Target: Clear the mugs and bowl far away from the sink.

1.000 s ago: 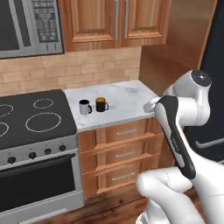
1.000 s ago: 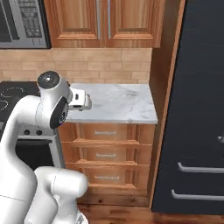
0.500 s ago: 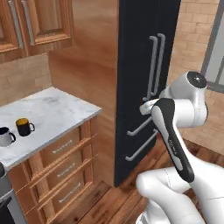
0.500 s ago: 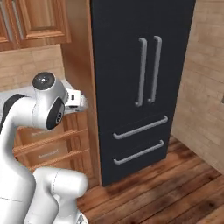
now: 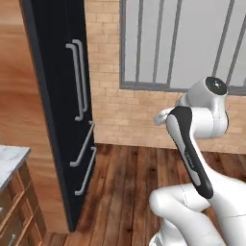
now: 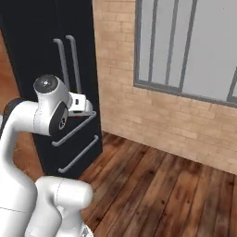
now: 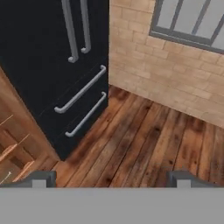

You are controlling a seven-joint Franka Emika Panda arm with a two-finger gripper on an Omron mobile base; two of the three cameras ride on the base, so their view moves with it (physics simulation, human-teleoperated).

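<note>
gripper point(image 7: 112, 179) jaws wide apart, nothing between them, tips hanging over wood floor point(image 7: 144, 144) just right of the black fridge point(image 7: 48, 65). mugs, bowl and sink aren't visible from here; likely base is facing away from them, so nothing to grasp yet.

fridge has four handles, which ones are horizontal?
The two lower handles, on the fridge's drawers: long bars that run sideways, one above the other. The two upper handles stand upright, side by side on the doors.
</note>
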